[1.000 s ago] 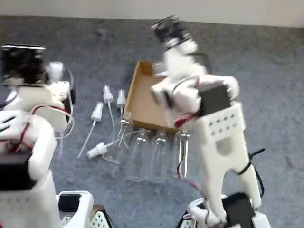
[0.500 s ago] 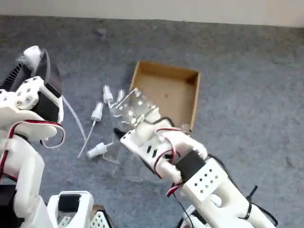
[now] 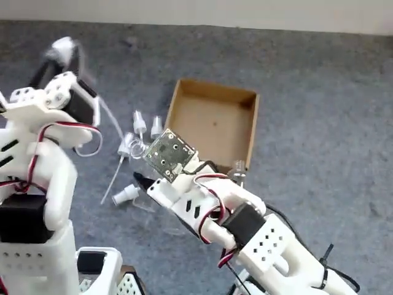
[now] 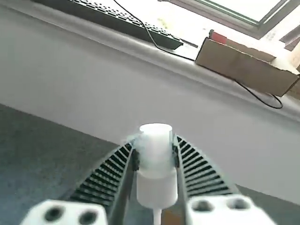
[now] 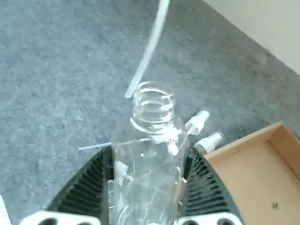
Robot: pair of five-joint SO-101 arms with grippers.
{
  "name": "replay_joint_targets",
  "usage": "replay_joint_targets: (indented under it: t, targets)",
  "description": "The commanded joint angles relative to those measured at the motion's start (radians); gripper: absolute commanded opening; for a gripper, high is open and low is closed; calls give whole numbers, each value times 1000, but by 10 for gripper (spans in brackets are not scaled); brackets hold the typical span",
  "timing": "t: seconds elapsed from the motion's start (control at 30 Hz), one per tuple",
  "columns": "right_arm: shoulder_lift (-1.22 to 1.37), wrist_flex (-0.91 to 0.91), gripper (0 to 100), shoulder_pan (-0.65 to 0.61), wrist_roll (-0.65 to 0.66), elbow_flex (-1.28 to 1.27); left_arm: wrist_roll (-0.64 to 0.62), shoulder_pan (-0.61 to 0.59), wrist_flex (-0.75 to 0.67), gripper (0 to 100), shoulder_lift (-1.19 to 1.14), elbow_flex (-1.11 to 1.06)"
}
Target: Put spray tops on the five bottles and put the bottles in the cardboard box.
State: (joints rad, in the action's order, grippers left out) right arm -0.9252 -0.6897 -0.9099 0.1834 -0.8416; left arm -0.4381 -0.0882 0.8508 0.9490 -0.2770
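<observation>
My right gripper (image 5: pixel 150 180) is shut on a clear, capless bottle (image 5: pixel 150 140), which it holds above the grey carpet left of the cardboard box (image 3: pixel 215 90). In the high view the bottle's neck (image 3: pixel 136 147) points towards the left arm. My left gripper (image 4: pixel 154 149) is shut on a white spray top (image 4: pixel 154 161), raised at the far left (image 3: pixel 61 44). Its thin tube (image 5: pixel 149 51) hangs down, and its end lies just beside the bottle's open mouth. Four more spray tops (image 3: pixel 140 120) (image 3: pixel 156 126) (image 3: pixel 126 195) lie on the carpet.
The open box (image 5: pixel 262 168) holds nothing that I can see. One upright bottle neck (image 3: pixel 238 166) shows near the box's front edge, and the right arm hides the carpet where the other bottles stood. Bare grey carpet lies to the right and behind the box.
The right arm swung down from over the box to the left and now holds a bottle up. The left arm raised its spray top.
</observation>
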Motion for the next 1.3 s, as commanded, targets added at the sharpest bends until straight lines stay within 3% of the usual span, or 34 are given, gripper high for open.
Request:
replay_joint_targets:
  t: [0.0,0.3,0.63,0.87,1.0,1.27]
  targets:
    - [-31,30,3,-4,-6,5,-9,45,-95,4,2,-8]
    - [-33,28,3,1,-6,-19,-5,67,-97,4,5,-12]
    - [-33,28,3,4,-6,-19,-9,68,-97,4,21,-193]
    - [-33,30,3,4,0,-19,-3,154,-63,4,223,-335]
    - [-33,28,4,4,0,-21,80,228,-28,4,331,-483]
    - [-33,39,4,122,-11,-19,84,282,-29,4,446,-648]
